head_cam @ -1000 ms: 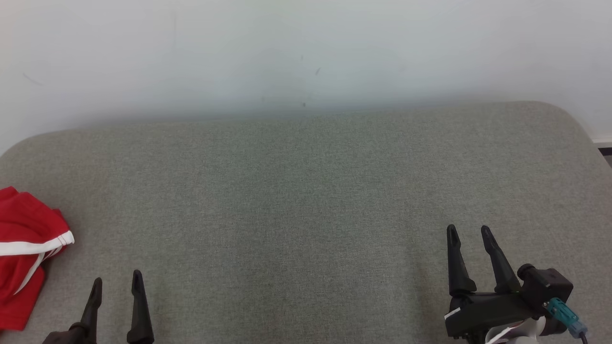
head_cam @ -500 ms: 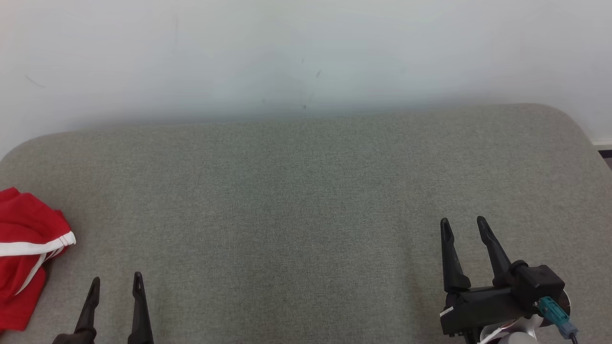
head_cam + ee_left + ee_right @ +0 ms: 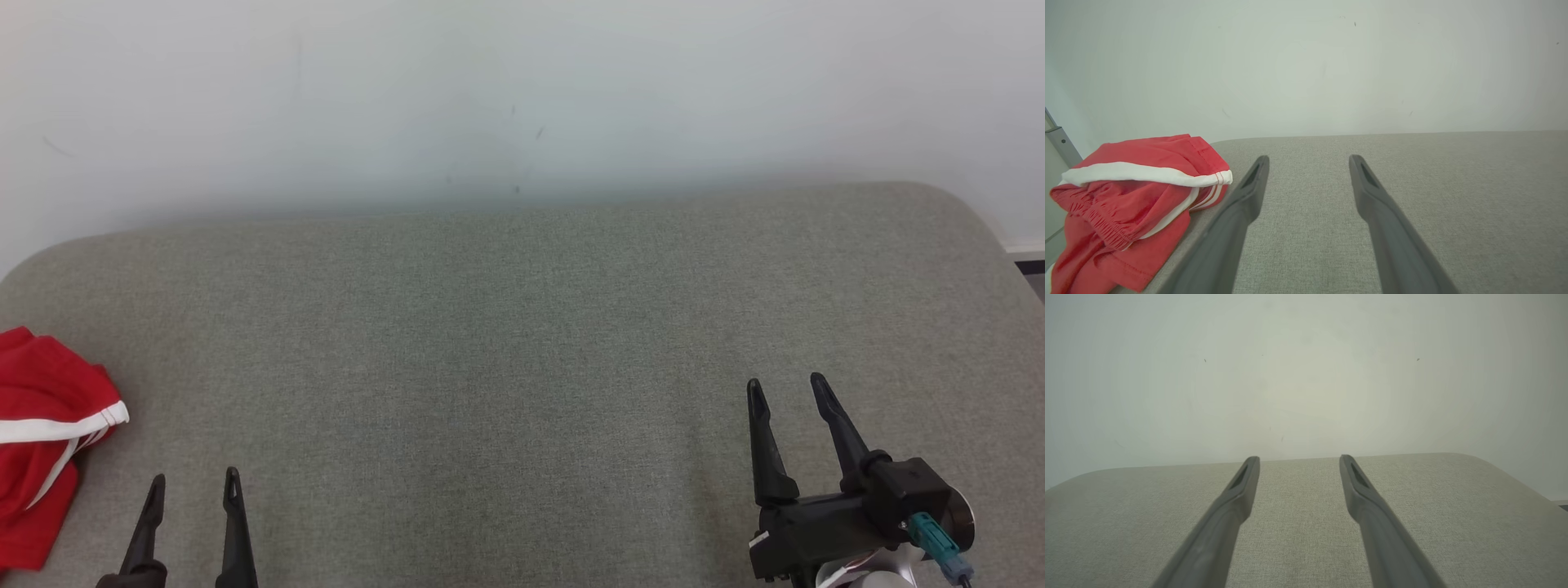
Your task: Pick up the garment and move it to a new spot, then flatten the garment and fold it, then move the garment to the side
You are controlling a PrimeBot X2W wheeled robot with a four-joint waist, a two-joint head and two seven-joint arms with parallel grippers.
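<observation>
Red garment (image 3: 45,392) lies bunched on the grey surface (image 3: 522,327), far left; left pincer (image 3: 193,479) and right pincer (image 3: 784,382) gape empty.

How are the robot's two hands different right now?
The left gripper sits near the red shorts; the right gripper is far from them, over the grey cushion. The right gripper reaches farther up the head view than the left gripper. The right gripper's base with a teal plug is in view; the left gripper's base is cut off. Both are open and empty, with two dark fingers.
</observation>
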